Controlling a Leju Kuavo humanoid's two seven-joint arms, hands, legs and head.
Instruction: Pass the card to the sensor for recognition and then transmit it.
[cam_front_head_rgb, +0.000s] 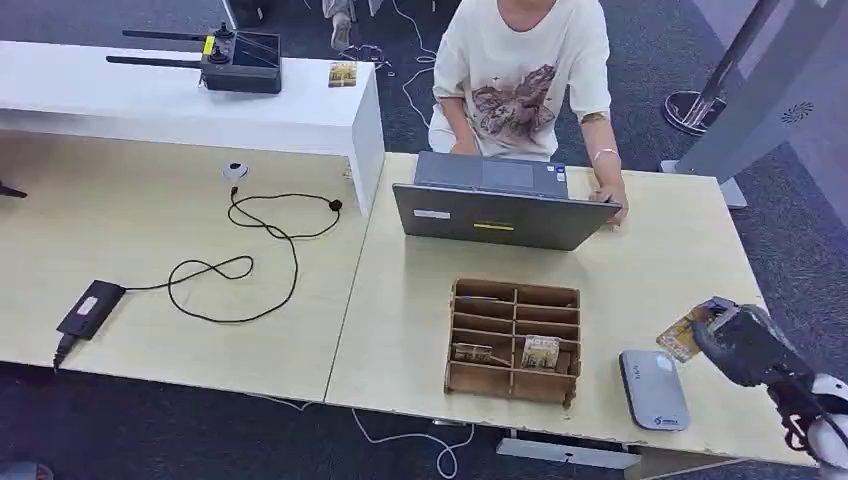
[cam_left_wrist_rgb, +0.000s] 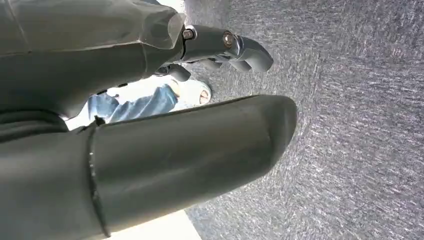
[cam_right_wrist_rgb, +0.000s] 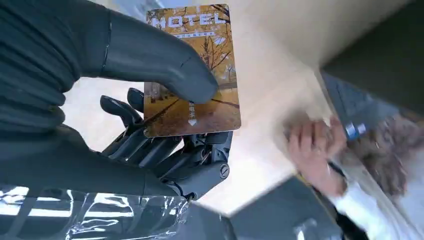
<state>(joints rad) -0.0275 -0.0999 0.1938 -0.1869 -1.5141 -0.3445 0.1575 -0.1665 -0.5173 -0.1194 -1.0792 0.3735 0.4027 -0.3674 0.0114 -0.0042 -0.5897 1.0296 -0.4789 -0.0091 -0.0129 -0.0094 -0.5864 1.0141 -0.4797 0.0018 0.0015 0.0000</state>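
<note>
Card held at table's right edge, reader not yet reached

Card status: I have the hotel key card pinched in the right hand, the thumb pressed on its printed face and the darker fingers backing it from behind. In the head view the card projects from that hand above the right end of the light wooden table, near the table edge.

Sensor: the grey card reader lies flat on the table, just beside the held card on its inner side and next to the wooden slotted organizer, which holds further cards.

Step in hand, as I judge it: carry to the sensor. The card is in the hand but is not yet over the reader.

Next move calls for:
1. Bring the hand inward and toward the table's near edge until the card sits over the reader's top face.
2. Lower the card flat and close to it, keeping the pinch firm.
3. Keep the wrist clear of the organizer.

After recognition, the card goes to the person seated across the table behind the open laptop.

Left hand: hanging over grey carpet; it holds nothing, and its fingers are curled.
</note>
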